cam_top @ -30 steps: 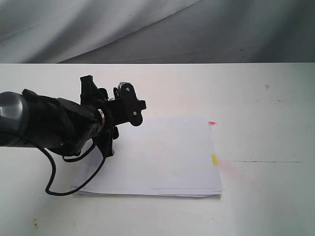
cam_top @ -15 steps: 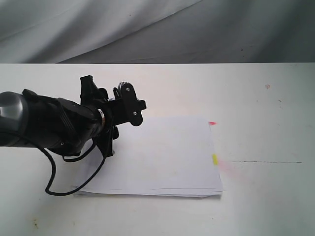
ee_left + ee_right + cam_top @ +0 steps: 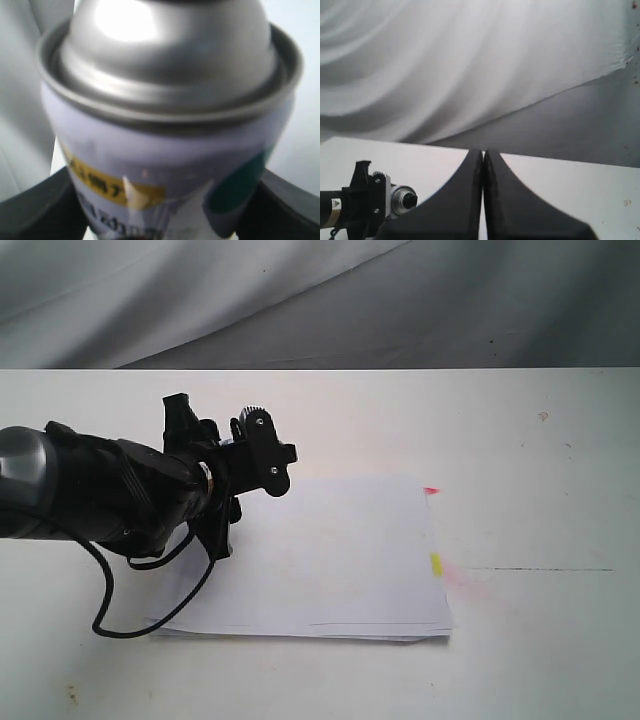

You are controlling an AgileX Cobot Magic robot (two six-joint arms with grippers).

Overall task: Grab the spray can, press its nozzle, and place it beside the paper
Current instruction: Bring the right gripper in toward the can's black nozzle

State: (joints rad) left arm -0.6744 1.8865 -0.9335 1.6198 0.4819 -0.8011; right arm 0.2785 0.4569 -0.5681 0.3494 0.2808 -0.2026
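Two pincers | pick-up done: left gripper (image 3: 228, 462) grasps spray can (image 3: 170, 125) at paper's (image 3: 340, 550) 10 o'clock corner | right gripper (image 3: 483, 195) clenched, empty | next: press nozzle (image 3: 409, 200)

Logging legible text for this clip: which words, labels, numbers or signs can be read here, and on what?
Silver-domed, white-labelled spray can: dark characters on its yellow band, too blurred to read.
White rectangular paper stack: no print visible.
Black left arm: small triangle sticker, too small to read.
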